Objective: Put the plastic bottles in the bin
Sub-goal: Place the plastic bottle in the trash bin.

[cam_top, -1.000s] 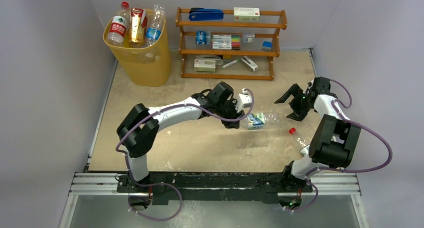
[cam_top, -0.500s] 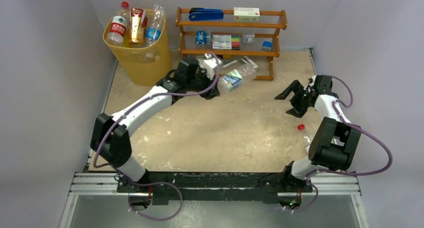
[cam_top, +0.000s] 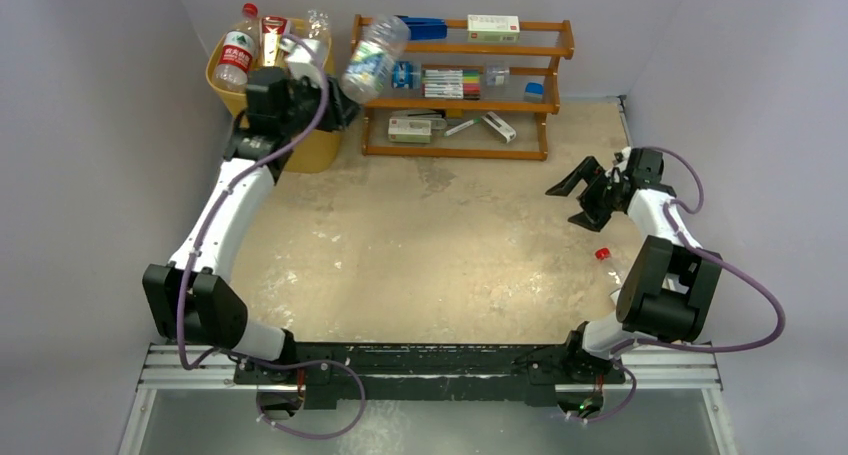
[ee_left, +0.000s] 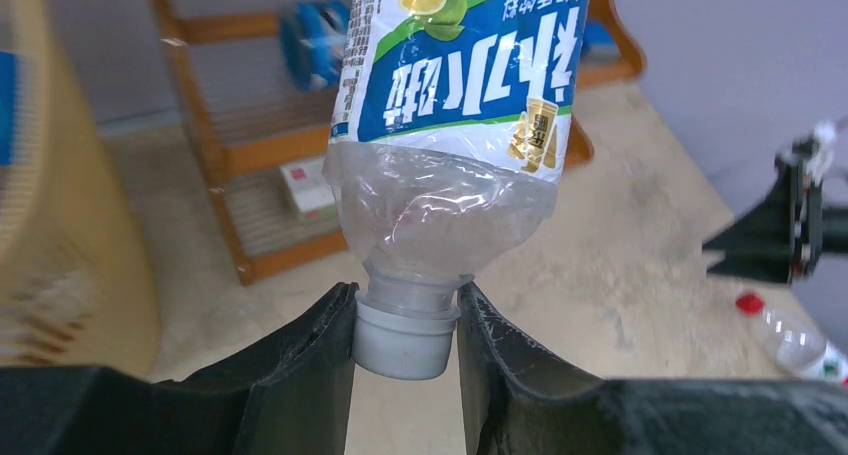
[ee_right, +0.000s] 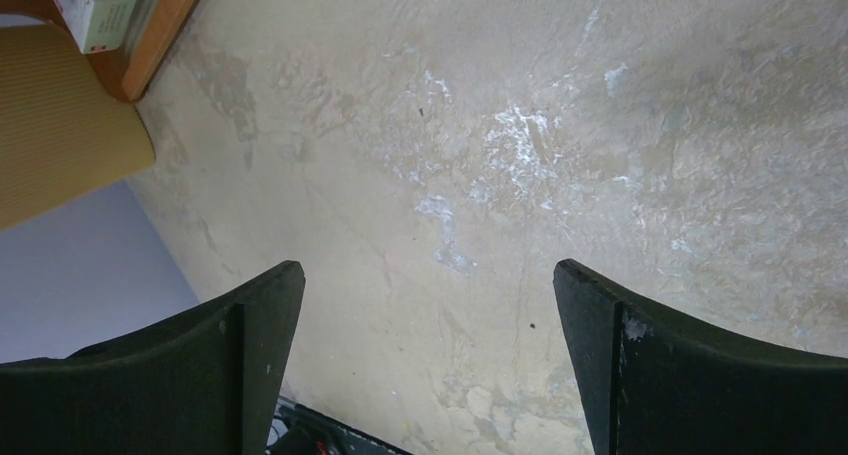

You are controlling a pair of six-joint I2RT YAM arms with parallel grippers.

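Clear crumpled plastic bottle [ee_left: 455, 125] with blue-green label: judged light, thin-walled, likely slippery, the stiff grey-capped neck its firmest hold; left jaws clamped there, held aloft far-left beside tall yellow-orange translucent bin [cam_top: 312, 147]; right jaws wide apart, empty.

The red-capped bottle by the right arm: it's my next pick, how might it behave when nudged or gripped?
The red-capped bottle lies on its side, so a sideways nudge would probably roll it. It looks clear and empty: likely light, with walls that may dent.
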